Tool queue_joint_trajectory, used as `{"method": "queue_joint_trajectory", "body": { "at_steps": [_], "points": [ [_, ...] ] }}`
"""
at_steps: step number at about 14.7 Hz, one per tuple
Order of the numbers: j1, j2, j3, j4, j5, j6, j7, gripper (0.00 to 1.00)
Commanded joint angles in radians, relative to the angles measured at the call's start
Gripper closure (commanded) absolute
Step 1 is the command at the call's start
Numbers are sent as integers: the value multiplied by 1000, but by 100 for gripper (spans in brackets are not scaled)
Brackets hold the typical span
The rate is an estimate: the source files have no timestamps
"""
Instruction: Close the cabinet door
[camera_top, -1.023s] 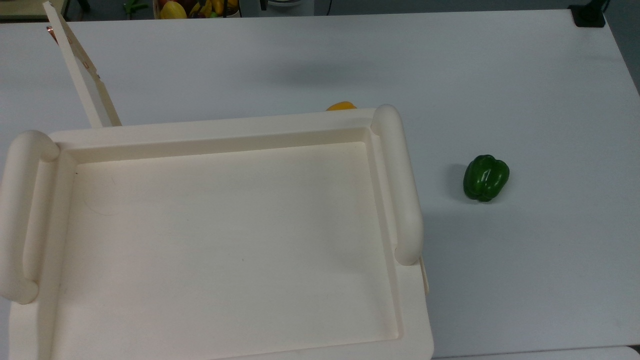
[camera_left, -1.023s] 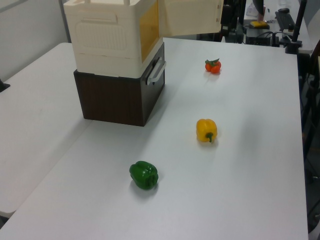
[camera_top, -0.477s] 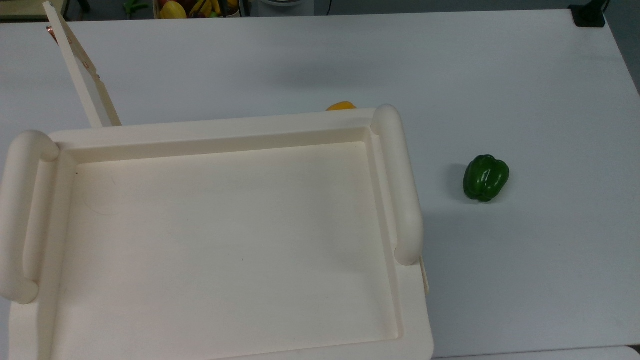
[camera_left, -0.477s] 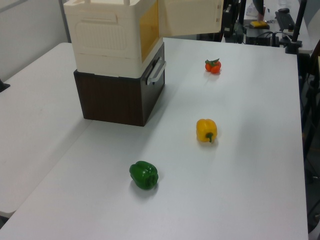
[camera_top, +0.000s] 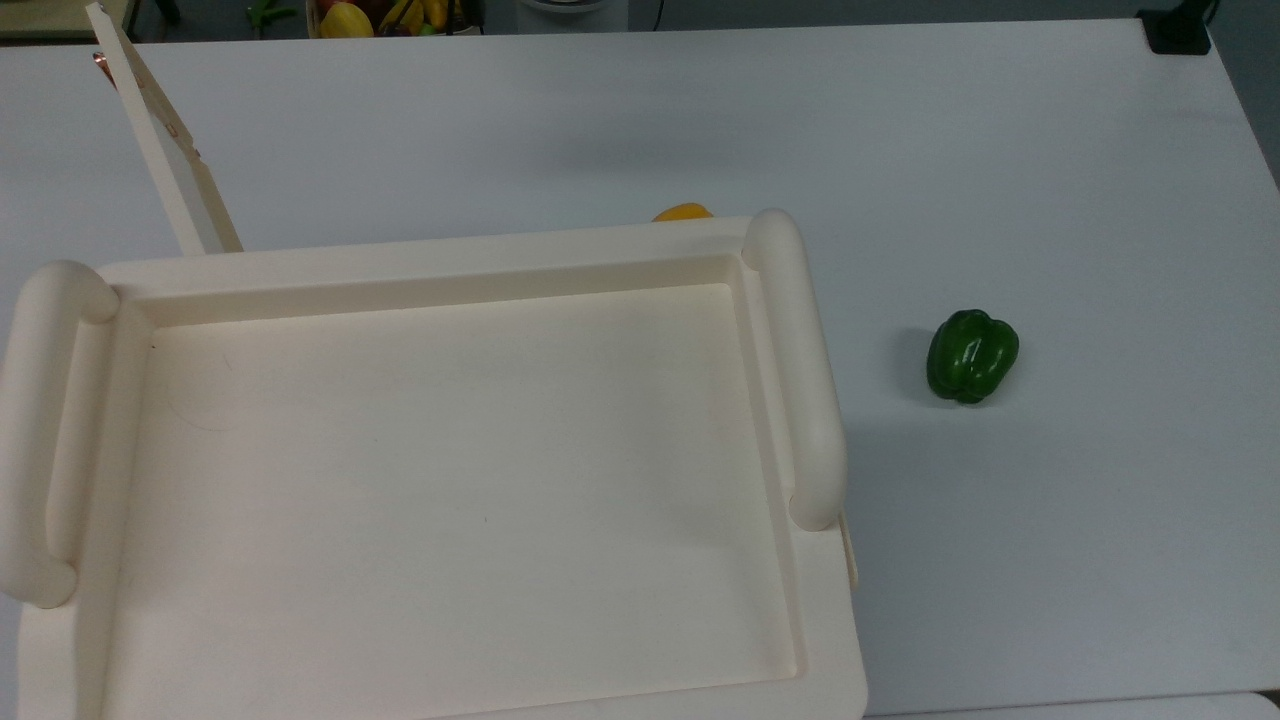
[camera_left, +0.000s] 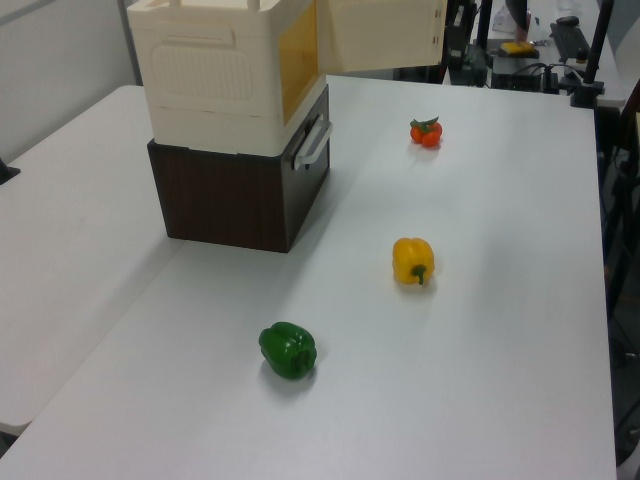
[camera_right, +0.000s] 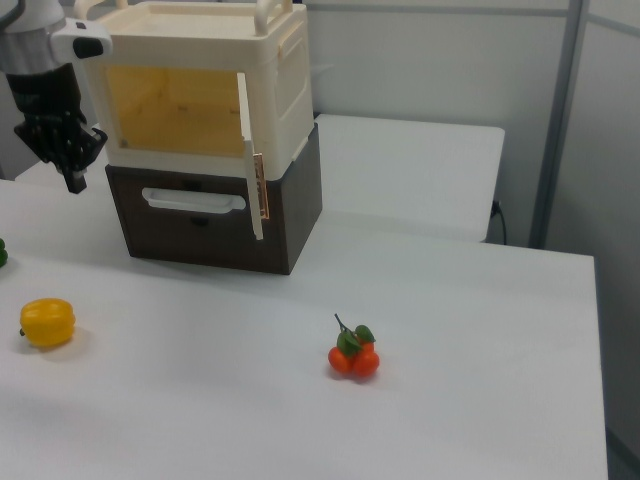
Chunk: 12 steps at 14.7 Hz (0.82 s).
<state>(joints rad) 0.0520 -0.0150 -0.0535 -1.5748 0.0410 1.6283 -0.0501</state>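
**Cabinet Door Standing Open as Arm Is Waiting at the Opening**

The gripper (camera_right: 72, 170) is hanging by the near corner of the cabinet (camera_right: 285, 80), at the right view's left edge of the amber-lit opening; it is pressed together, and it is holding nothing visible. Across the opening, toward the right view's right and well apart from the gripper, the cabinet door (camera_right: 246, 150) is jutting outward edge-on, copper fittings showing. Over the past 1 second the door is showing no change of angle in the top or left views, so closing is likely not yet underway. Below the gripper, 1 yellow pepper (camera_right: 47, 322) is lying on the table (camera_right: 480, 400); a tomato cluster (camera_right: 352, 358) is sitting farther off.
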Motion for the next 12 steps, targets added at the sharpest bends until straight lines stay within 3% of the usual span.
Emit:
{"method": "queue_joint_trajectory", "body": {
  "at_steps": [1,6,10,12],
  "points": [
    [-27,-31,-87,60,114,25,55,100],
    [-27,-29,-327,142,371,166,67,100],
    [-29,-2,-434,130,445,445,56,100],
    [-35,26,-453,127,447,504,50,100]
  ]
}}
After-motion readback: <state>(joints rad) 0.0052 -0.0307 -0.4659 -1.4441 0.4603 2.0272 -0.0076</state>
